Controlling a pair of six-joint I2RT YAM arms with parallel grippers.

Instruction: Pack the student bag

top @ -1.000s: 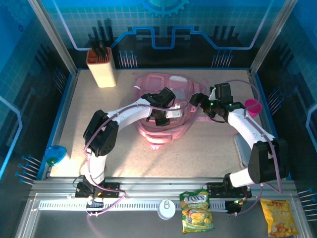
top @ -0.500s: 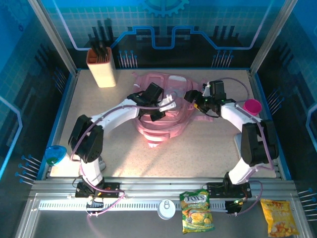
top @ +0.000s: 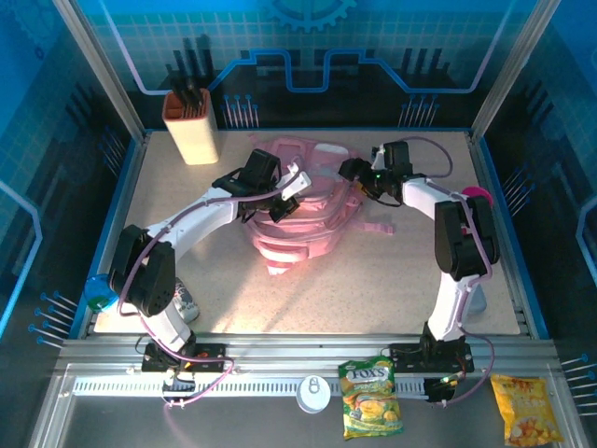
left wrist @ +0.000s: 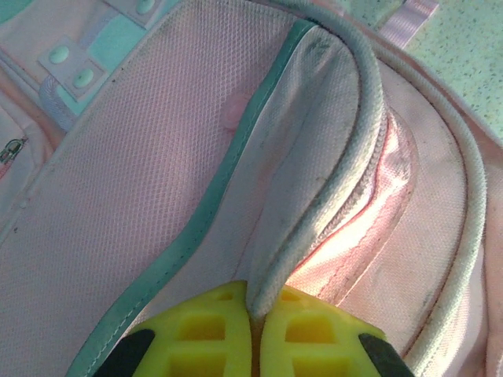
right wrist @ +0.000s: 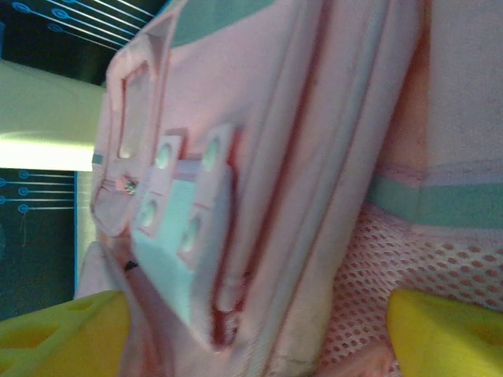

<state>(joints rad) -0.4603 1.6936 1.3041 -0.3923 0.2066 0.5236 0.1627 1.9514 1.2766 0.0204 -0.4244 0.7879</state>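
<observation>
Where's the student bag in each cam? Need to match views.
Top external: student bag at the centre of the table.
Left wrist: student bag close up, white piped edge running down to bottom centre.
Right wrist: student bag close up, centre to right.
Landmark: mint studded patch, top left in left wrist, left of centre in right wrist.

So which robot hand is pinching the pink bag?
The left gripper: its yellow fingers are shut on the bag's white corded edge. The right gripper has its fingers spread wide apart.
</observation>
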